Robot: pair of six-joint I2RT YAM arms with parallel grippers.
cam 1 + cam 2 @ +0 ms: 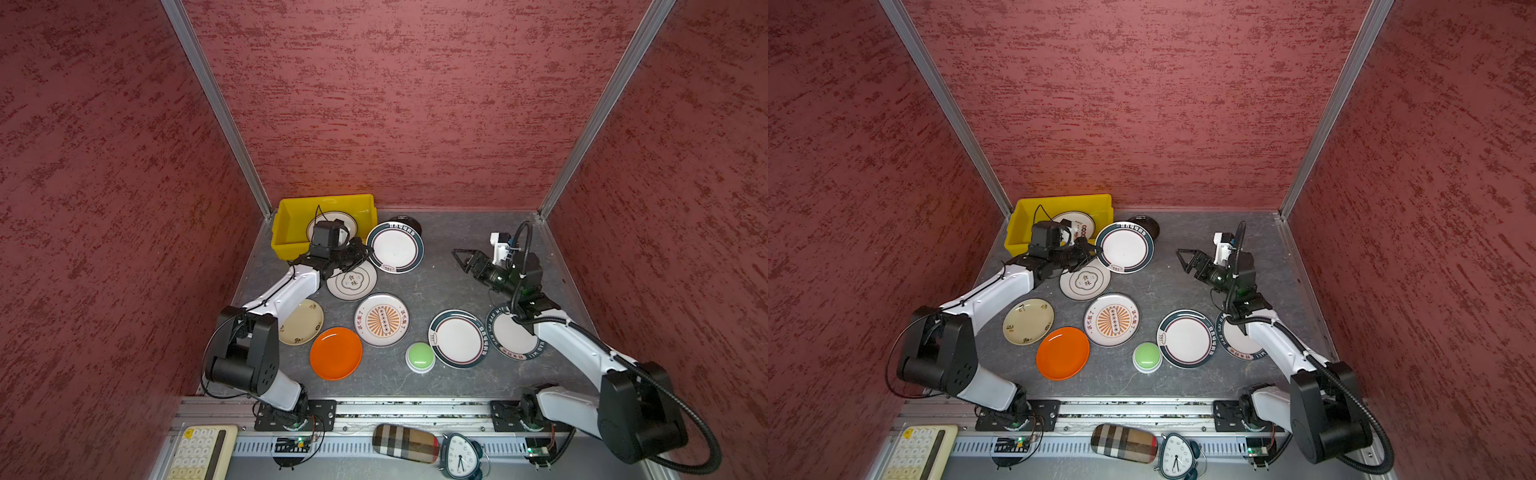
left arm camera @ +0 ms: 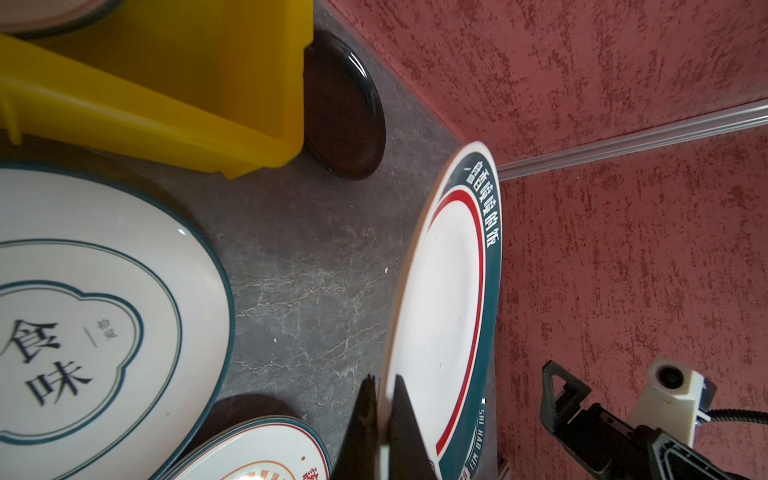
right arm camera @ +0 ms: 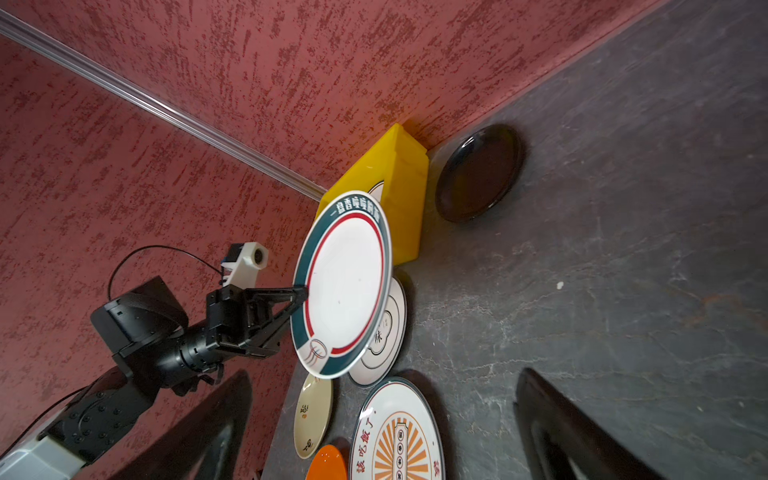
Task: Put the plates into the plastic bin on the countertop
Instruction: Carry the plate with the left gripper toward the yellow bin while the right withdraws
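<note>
Light was soft and even, falling from above, and the table (image 1: 436, 266) showed only faint, short shadows beside the dishes. A small white glare sat on the orange plate (image 1: 336, 353), and a thin streak on the black plate (image 2: 343, 108). The yellow bin (image 1: 324, 200) threw a warm glow onto the wall (image 1: 332, 189) behind it. Both top views showed straight edges. The raised plate (image 3: 345, 282) looked sharp, while the right end effector (image 3: 385, 371) was dark and blurred up close.

2 overhead views of whole countertop (image 1: 436, 291); 2 close wrist views, black plate (image 3: 478, 174) in both.
</note>
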